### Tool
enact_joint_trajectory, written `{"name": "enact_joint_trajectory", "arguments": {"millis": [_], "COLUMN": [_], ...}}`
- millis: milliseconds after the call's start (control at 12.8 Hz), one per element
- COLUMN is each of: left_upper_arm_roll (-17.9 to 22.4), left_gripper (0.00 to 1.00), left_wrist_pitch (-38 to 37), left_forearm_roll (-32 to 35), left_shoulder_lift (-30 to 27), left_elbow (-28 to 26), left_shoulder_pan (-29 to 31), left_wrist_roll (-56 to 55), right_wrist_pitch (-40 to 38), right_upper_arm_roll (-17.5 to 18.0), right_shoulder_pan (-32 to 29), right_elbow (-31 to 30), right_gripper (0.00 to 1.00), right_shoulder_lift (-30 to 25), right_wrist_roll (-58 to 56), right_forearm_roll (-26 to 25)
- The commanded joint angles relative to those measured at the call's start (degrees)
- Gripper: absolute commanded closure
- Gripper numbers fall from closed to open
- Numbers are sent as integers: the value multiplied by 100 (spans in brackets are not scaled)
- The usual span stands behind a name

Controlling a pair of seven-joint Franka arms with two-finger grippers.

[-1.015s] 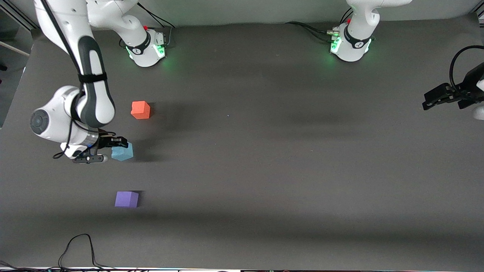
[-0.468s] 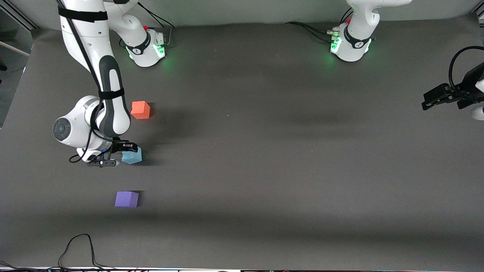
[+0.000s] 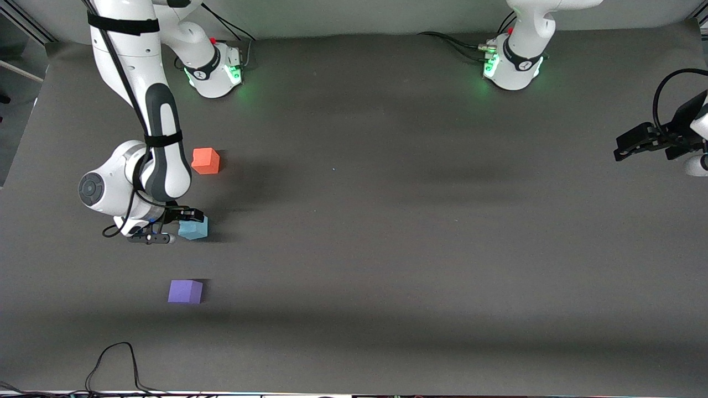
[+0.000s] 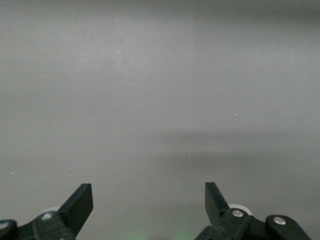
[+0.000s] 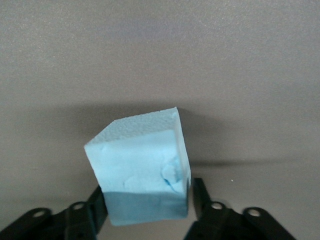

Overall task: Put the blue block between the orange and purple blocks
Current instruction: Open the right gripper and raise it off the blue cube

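Observation:
The light blue block [image 3: 194,228] sits in my right gripper [image 3: 178,227], whose fingers are opening at its two sides, low at the table. It lies between the orange block [image 3: 206,161], which is farther from the front camera, and the purple block [image 3: 185,291], which is nearer. In the right wrist view the blue block [image 5: 142,165] fills the gap between the black fingers [image 5: 98,200] of the right gripper [image 5: 149,194], and its face toward the camera has a small dent. My left gripper [image 3: 629,149] waits at the left arm's end of the table, open and empty [image 4: 149,194].
The two arm bases [image 3: 213,69] [image 3: 513,65] stand along the edge farthest from the front camera. A black cable [image 3: 113,358] loops on the table edge nearest the front camera, at the right arm's end. The table is dark grey cloth [image 3: 387,232].
My right gripper carried the blue block down and a little toward the left arm's end of the table, then began to open. My left gripper shifted very slightly.

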Motion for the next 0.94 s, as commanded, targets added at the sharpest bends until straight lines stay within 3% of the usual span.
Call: {"name": "enact_joint_trajectory", "arguments": {"millis": [0,78,390,624,859], "left_upper_arm_roll": [15,15,15,15,24], "left_gripper": [0,0,0,0,0], "left_wrist_pitch": [37,37,28,20,11], "left_forearm_roll": [-32,-23,-14,-23,-14], "left_shoulder_lift": [-192,-192,-201,-210,-227], "left_elbow": [-201,-201,-192,-192,-192], "left_shoulder_pan": [-13,-13,13,22,22], "left_wrist_roll": [105,114,149,167,176], "right_wrist_pitch": [-425,-689,-2137,-3184,-3766], "right_upper_arm_roll": [-89,-263,-1133,-1197,-1232], "right_shoulder_pan": [32,41,111,129,497], "right_elbow": [16,42,734,1700,2378], "right_gripper": [0,0,0,0,0], "right_shoulder_lift": [-280,-508,-1528,-2099,-2417], "right_wrist_roll": [-62,-71,-45,533,1060], "right_forearm_roll": [160,12,-1420,-2499,-2819]}}
